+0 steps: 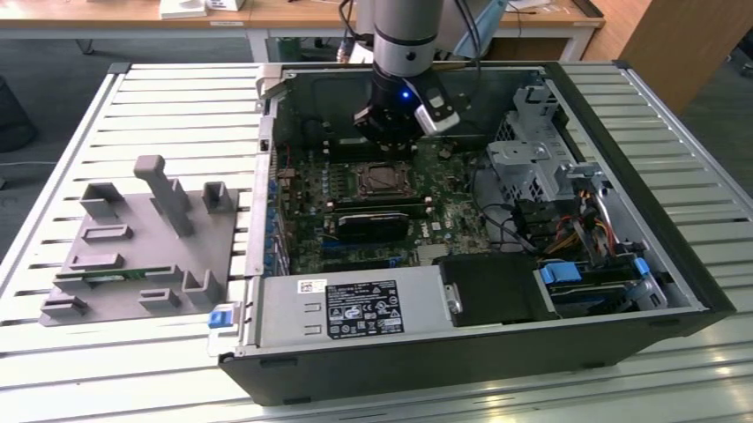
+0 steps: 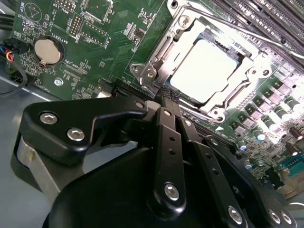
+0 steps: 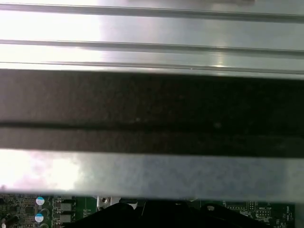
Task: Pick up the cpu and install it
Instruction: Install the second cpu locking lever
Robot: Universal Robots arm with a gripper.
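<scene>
In the exterior view, nearest to the camera lies the power supply, a grey box with a label, at about 6 o'clock in the open case. At 9 o'clock from the case a grey fixture with posts and slots rests on the slatted table.

Deeper in the case is the green board. A black heatsink sits near its middle, and just beyond it, toward 12 o'clock, is the socket.

In the second wrist view the cpu lies flat in the socket's metal frame, its silver top shining bright. The gripper stands close at 7 o'clock from the cpu, with its black fingers pressed together and nothing between them. The tips are at the frame's edge; I cannot tell if they touch it. A round coin battery sits on the board toward 9 o'clock.

Farthest in the exterior view, the arm comes down over the far side of the board, at 12 o'clock from the socket.
</scene>
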